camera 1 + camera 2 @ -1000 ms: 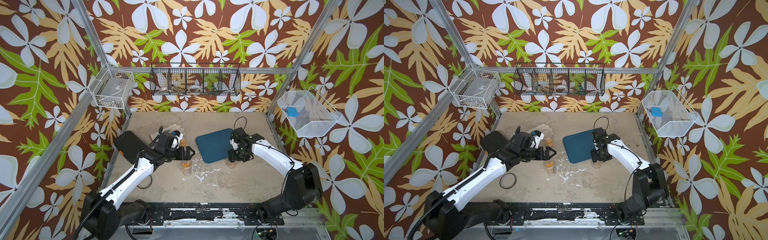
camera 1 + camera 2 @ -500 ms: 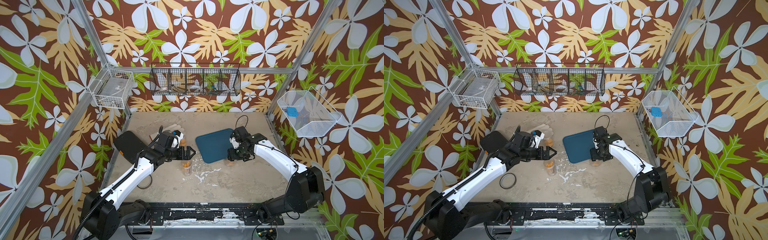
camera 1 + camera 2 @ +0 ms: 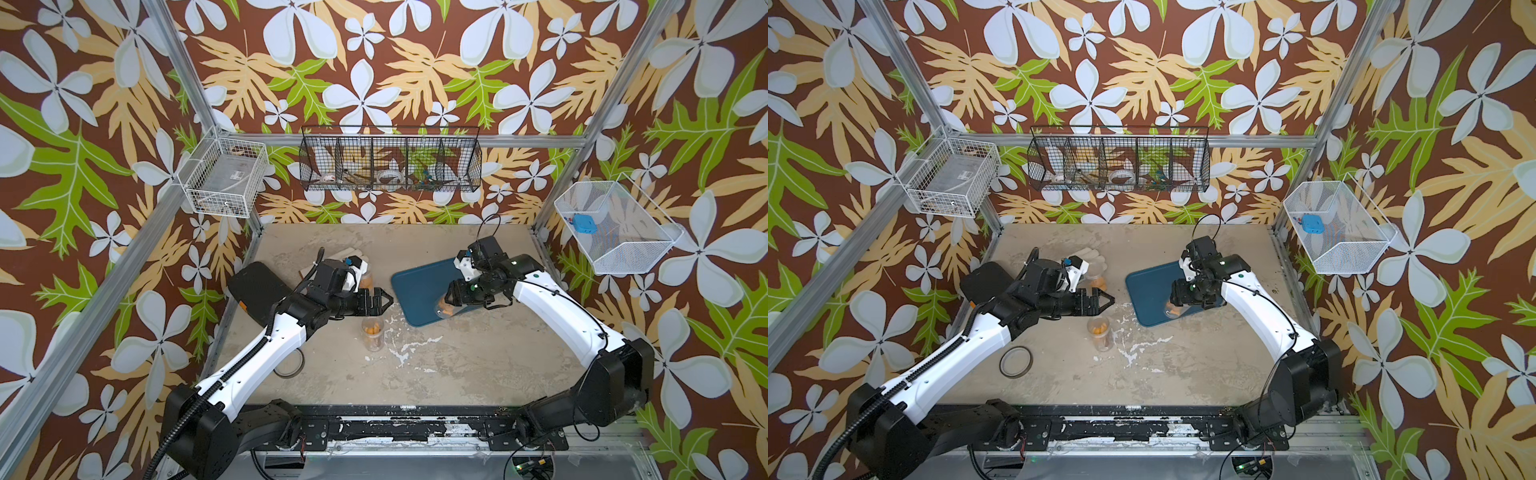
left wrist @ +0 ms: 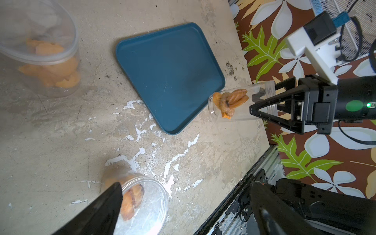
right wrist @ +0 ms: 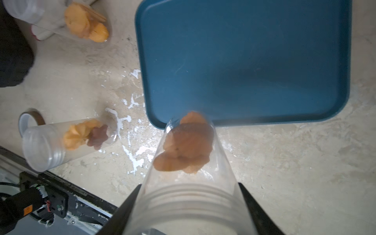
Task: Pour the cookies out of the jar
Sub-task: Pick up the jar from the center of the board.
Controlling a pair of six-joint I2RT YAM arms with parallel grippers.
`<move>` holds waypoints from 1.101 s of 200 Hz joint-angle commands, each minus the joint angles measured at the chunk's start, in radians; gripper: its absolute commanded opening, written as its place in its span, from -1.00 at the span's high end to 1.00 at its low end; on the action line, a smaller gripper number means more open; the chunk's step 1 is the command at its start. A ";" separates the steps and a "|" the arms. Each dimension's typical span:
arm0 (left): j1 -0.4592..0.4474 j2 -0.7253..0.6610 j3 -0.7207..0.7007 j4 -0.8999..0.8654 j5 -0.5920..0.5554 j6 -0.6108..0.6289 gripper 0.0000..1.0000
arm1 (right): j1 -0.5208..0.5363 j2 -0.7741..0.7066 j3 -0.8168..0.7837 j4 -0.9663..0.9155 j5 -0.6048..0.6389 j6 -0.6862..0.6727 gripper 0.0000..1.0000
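My right gripper (image 5: 189, 185) is shut on a clear jar (image 5: 189, 162), gripping it near its threaded open mouth. The jar (image 4: 234, 103) hangs tilted above the table, its closed end at the near edge of the blue tray (image 3: 419, 286). The cookies (image 5: 187, 146), orange and brown, are bunched at that closed end, seen also as cookies (image 4: 232, 99) in the left wrist view. In both top views the jar (image 3: 444, 307) shows under the right gripper (image 3: 1177, 297). My left gripper (image 3: 386, 300) stands open and holds nothing.
A second open jar (image 3: 372, 334) with biscuits stands just below the left gripper's fingers. A third jar (image 3: 365, 279) is behind that arm, by a white glove (image 3: 353, 253) and a black pad (image 3: 255, 284). A tape ring (image 3: 1016, 361) lies front left. Wire baskets hang on the walls.
The right gripper has carried its jar up off the table and a little left, over the tray's near edge. The left arm has not moved.
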 commanded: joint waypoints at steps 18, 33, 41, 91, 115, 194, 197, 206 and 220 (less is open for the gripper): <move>0.000 -0.002 0.022 0.000 0.001 -0.001 -1.00 | -0.002 0.005 0.066 0.021 -0.125 0.041 -0.06; 0.000 -0.003 0.027 0.000 0.004 -0.006 -1.00 | -0.004 0.003 0.079 0.039 -0.173 0.055 -0.06; 0.000 -0.003 0.031 0.001 0.005 -0.007 -1.00 | -0.005 -0.003 0.079 0.054 -0.197 0.067 -0.07; 0.000 0.003 0.046 0.001 0.010 -0.011 -0.99 | -0.026 -0.021 0.072 0.104 -0.298 0.103 -0.06; 0.000 0.000 0.046 0.002 0.014 -0.014 -0.99 | -0.036 -0.033 0.062 0.125 -0.316 0.121 -0.06; 0.000 -0.008 0.060 0.003 0.032 -0.031 -1.00 | -0.061 -0.073 0.006 0.242 -0.480 0.205 -0.05; 0.000 -0.009 0.061 0.003 0.034 -0.032 -1.00 | -0.063 -0.074 0.004 0.248 -0.487 0.208 -0.05; 0.000 -0.010 0.064 0.005 0.037 -0.035 -1.00 | -0.064 -0.078 -0.004 0.265 -0.504 0.218 -0.05; 0.000 -0.013 0.069 0.006 0.042 -0.041 -0.99 | -0.069 -0.084 -0.013 0.290 -0.524 0.237 -0.05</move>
